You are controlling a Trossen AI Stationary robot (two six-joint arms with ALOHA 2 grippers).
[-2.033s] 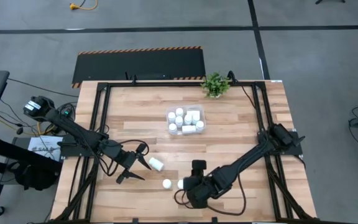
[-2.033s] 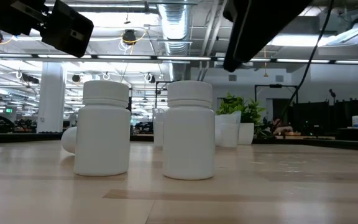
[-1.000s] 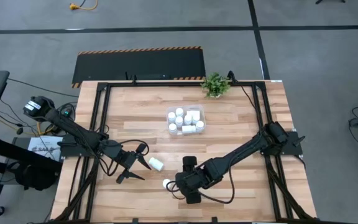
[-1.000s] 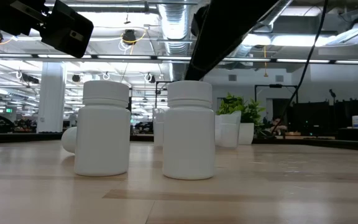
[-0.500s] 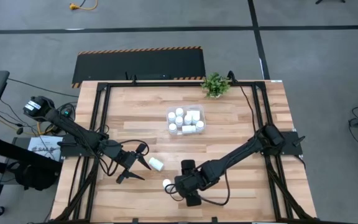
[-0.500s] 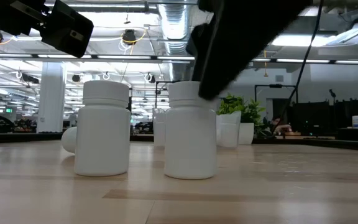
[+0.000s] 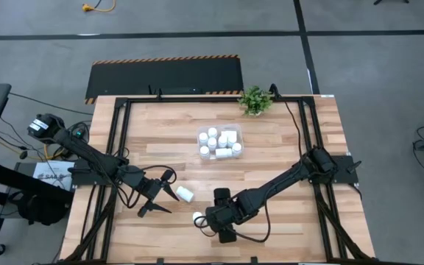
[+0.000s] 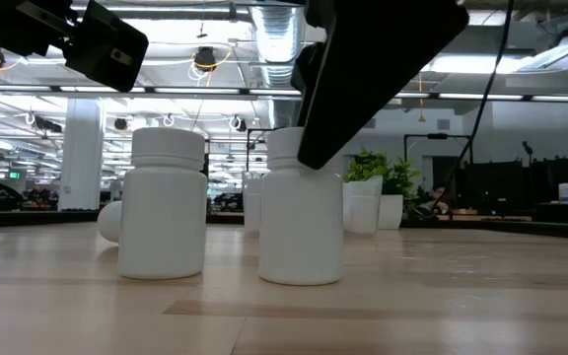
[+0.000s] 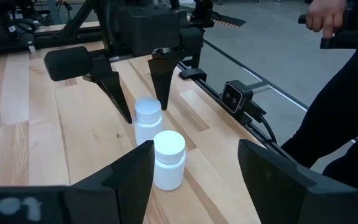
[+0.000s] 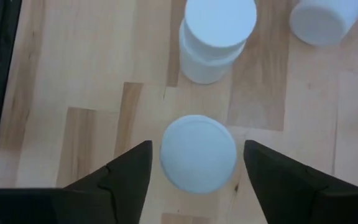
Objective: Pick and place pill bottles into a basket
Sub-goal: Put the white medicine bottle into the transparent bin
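Observation:
Two white pill bottles stand near the table's near edge. One (image 7: 197, 218) shows bare in the high view. The other (image 10: 197, 152) is under my right gripper (image 7: 213, 218), which points down, open, with a finger on each side of its cap and a gap to each. A third bottle (image 7: 185, 194) lies on its side just right of my left gripper (image 7: 166, 193), which is open and empty. The clear basket (image 7: 238, 137) sits mid-table with several bottles in it. The low view shows both standing bottles (image 8: 162, 202) (image 8: 302, 207).
A small green potted plant (image 7: 255, 99) stands at the far edge, right of centre. Black frame rails (image 7: 116, 140) run along the table's sides. Bare wood lies between the basket and the loose bottles. A person's hand (image 9: 325, 15) shows beyond the table in the left wrist view.
My right gripper has moved a little toward the table's left edge and come down over the standing bottle near the near edge, so its fingers now flank the cap. The bottles have stayed in place.

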